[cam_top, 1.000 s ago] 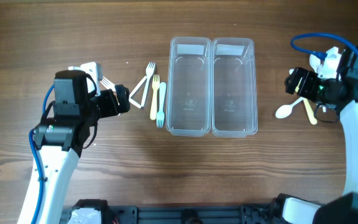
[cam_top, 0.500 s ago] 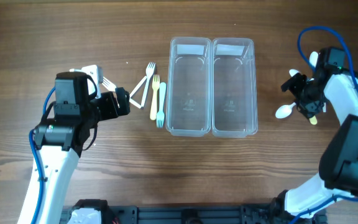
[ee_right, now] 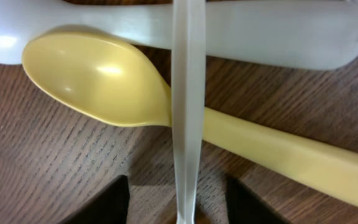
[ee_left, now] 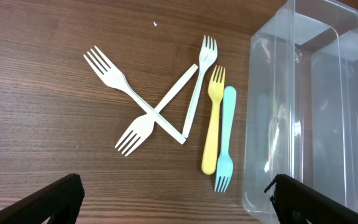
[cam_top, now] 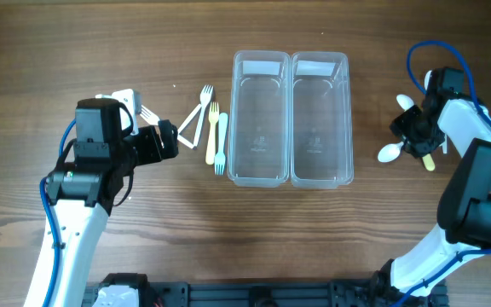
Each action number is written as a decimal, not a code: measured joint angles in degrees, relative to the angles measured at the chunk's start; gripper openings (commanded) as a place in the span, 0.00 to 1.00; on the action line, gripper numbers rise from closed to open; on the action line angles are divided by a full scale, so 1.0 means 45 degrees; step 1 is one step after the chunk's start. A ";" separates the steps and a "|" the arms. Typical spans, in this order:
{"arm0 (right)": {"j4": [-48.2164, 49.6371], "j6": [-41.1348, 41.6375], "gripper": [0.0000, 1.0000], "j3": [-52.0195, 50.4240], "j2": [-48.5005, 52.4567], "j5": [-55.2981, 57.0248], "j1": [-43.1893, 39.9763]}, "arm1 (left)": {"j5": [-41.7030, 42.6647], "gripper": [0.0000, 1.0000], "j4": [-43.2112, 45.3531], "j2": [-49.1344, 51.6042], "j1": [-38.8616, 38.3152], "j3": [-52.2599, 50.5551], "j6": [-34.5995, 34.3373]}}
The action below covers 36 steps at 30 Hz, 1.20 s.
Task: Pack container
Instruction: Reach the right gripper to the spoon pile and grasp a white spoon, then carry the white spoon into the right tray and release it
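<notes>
The packing looks barely begun: both clear tubs, the left container [cam_top: 260, 119] and the right container [cam_top: 320, 119], stand side by side mid-table with nothing in them, and every piece of cutlery lies out on the wooden table [cam_top: 228, 239]. The step in hand seems to be the first pick on the spoon side. At 3 o'clock from the tubs the right pincer [ee_right: 176, 200] hangs low over a little pile of spoons, released, its dark fingers [ee_right: 98, 202] set to either side of a thin pale handle [ee_right: 188, 112] without touching it. That handle lies across the yellow spoon [ee_right: 98, 81], and a white spoon [ee_right: 229, 28] lies crosswise at the 12 o'clock edge of the wrist view; which utensil the thin handle belongs to I cannot tell. I judge that the next move calls for closing squarely on that top handle and lifting it straight up, so the yellow spoon beneath is not dragged along, then carrying it toward 9 o'clock over the near tub wall. Over at 9 o'clock from the tubs the left pincer [ee_left: 176, 199] waits wide open and grasping nothing, with crossed white forks [ee_left: 148, 112], a yellow fork [ee_left: 213, 118] and a blue fork [ee_left: 225, 140] ahead of it. The yellow and blue forks lie touching, just beside the left container, which will crowd any grasp there.
</notes>
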 measured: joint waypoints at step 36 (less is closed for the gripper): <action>0.1273 -0.5071 0.17 -0.0573 -0.3487 -0.3730 0.5673 | 0.0000 1.00 -0.0005 0.0000 0.0000 0.0000 0.0000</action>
